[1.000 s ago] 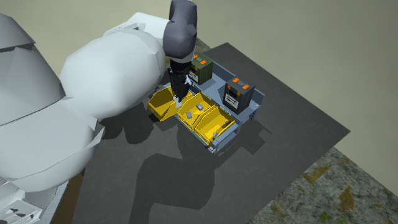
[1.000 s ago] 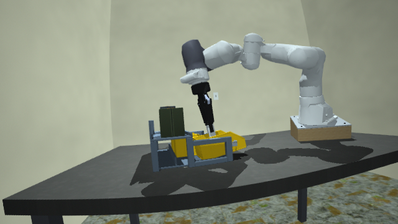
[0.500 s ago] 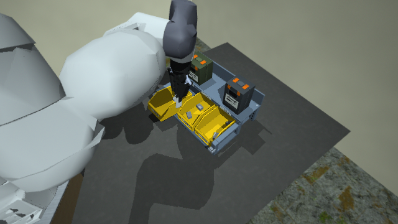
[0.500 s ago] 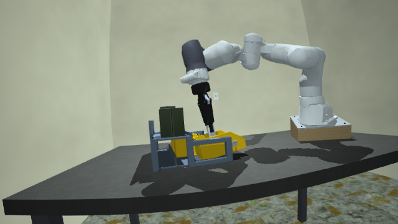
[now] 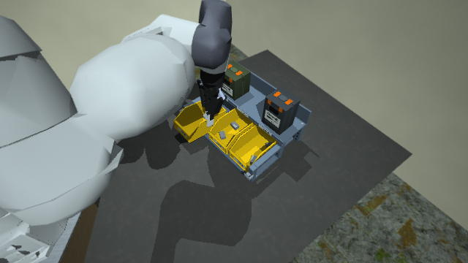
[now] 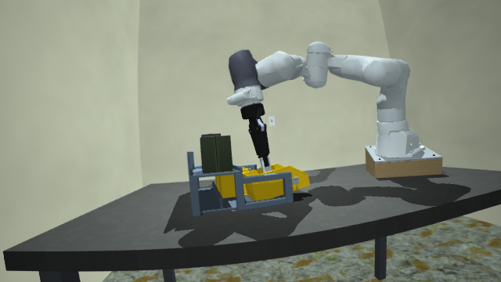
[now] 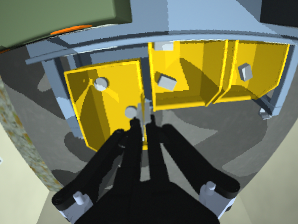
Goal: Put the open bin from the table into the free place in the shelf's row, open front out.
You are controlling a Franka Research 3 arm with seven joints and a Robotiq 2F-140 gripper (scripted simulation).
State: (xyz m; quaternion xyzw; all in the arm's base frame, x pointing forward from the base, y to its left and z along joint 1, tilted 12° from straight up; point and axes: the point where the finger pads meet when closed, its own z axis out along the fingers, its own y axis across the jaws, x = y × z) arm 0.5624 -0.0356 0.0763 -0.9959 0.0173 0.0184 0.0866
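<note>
Step in hand: feeding the open bin (image 5: 187, 120) (image 6: 300, 178) (image 7: 95, 120) into the free place, by my reading; it is not seated.
Bin: at the end of the row, rear within the shelf (image 5: 268, 162) (image 6: 239, 192) (image 7: 200, 31), front jutting out over the bench (image 5: 329, 153) (image 6: 98, 235) (image 7: 225, 137); front looks raised.
Jaws: narrow, pinched on the bin's side wall next to the middle bin (image 5: 227, 129) (image 7: 200, 95).
Parts: two grey pieces (image 7: 101, 84) (image 7: 131, 111) inside the bin.
Row: the middle bin and far bin (image 5: 248, 146) (image 6: 266, 189) (image 7: 267, 65) look settled, fronts out.
Next move: ease the bin farther in, its rear low under the board, then level it and lower its front behind the lip; only then release.
Risk: the rear could catch the board, the underside the lip, or the pinched wall could rub its neighbour.
</note>
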